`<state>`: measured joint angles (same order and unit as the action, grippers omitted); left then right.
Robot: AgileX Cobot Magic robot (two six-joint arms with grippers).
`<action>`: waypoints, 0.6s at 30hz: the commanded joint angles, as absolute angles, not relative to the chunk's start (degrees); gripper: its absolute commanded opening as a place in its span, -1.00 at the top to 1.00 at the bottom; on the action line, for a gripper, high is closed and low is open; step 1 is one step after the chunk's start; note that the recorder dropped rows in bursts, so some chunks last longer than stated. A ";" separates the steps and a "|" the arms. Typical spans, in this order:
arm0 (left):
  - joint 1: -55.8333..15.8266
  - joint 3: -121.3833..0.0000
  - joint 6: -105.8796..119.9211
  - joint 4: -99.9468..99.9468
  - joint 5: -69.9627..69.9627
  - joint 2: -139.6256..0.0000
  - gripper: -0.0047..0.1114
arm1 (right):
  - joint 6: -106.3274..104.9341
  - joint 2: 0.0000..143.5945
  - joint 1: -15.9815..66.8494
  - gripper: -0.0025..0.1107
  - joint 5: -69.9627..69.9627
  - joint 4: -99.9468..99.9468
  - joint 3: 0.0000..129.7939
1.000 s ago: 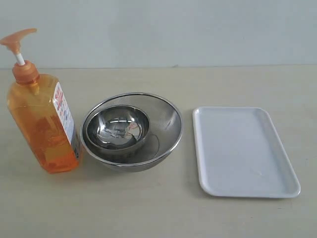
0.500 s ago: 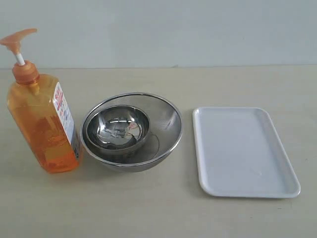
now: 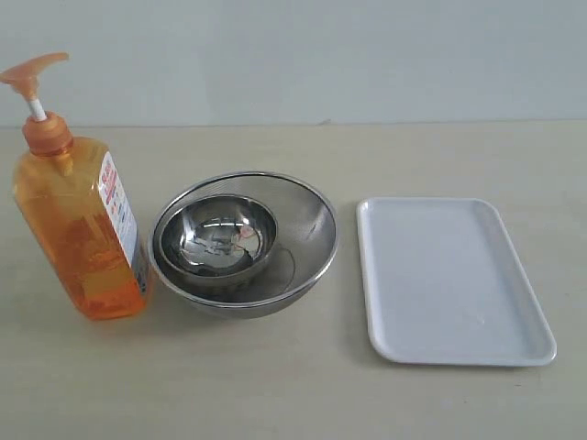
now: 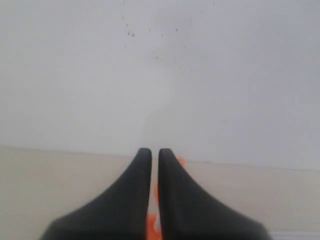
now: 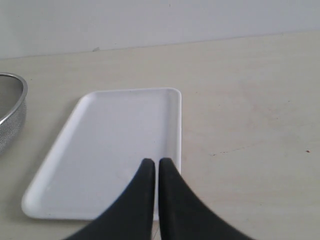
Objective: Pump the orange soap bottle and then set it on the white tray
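The orange soap bottle stands upright at the table's left, pump head raised on its white stem. The white tray lies flat on the right with nothing on it. Neither gripper shows in the exterior view. In the left wrist view my left gripper is shut on nothing, and slivers of the orange soap bottle show behind its fingers. In the right wrist view my right gripper is shut and is held short of the near edge of the white tray.
A steel mesh bowl with a smaller steel bowl nested inside sits between bottle and tray. Its rim shows in the right wrist view. A pale wall runs behind the table.
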<state>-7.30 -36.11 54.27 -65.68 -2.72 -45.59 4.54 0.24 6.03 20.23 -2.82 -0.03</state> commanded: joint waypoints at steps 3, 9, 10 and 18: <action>-6.46 -53.43 49.81 -54.18 -14.18 -56.54 0.84 | 3.98 0.00 5.81 0.96 19.53 -2.41 0.00; -5.21 -70.21 22.08 -23.80 -27.21 -65.62 0.84 | 3.98 0.00 5.81 0.96 19.53 -2.41 0.00; -5.21 -71.51 19.66 -20.13 -29.69 -66.58 0.84 | 3.98 0.00 5.81 0.96 19.53 -2.41 0.00; -5.21 -66.24 11.90 -5.36 -28.00 -64.63 0.84 | 3.98 0.00 5.81 0.96 19.53 -2.41 0.00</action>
<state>-5.40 -68.99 16.28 -11.15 -30.09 -66.50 4.54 0.24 6.03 20.23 -2.82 -0.03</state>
